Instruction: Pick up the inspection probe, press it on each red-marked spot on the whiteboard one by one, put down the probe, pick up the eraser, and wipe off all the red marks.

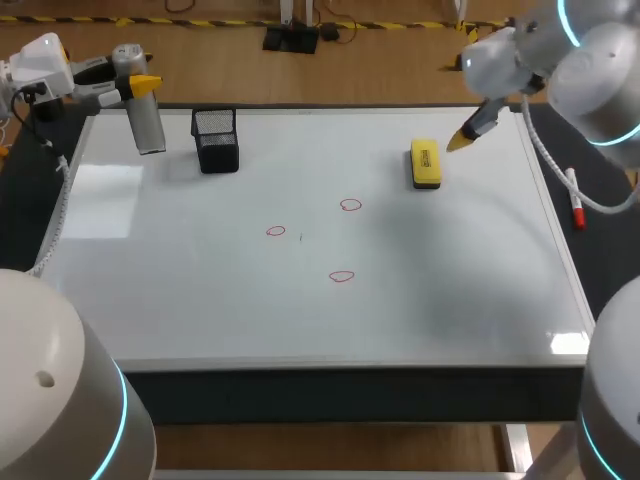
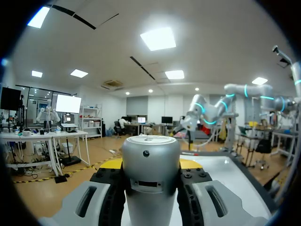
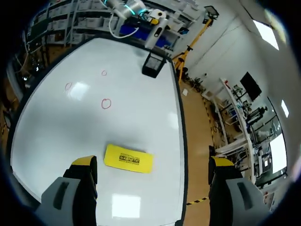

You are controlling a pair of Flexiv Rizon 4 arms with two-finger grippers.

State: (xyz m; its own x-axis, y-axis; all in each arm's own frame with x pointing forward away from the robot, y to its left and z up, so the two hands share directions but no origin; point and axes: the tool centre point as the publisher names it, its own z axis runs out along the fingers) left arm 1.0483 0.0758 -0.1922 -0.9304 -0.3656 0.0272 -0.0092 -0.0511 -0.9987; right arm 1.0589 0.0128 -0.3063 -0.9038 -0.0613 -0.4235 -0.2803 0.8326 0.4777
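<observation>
Filling the left jaws, the probe leaves their tips in view.

Whiteboard: glossy white, w/ 3 red ring marks. Eraser: yellow top w/ black print, black base. Inspection probe: silver-grey metal. Mesh pen cup: black. Marker: white body, red cap. Tabletop beside board: black. Left claw & right claw: yellow tips, grey & black fingers. Left arm & right arm: white w/ cyan light rings.
</observation>
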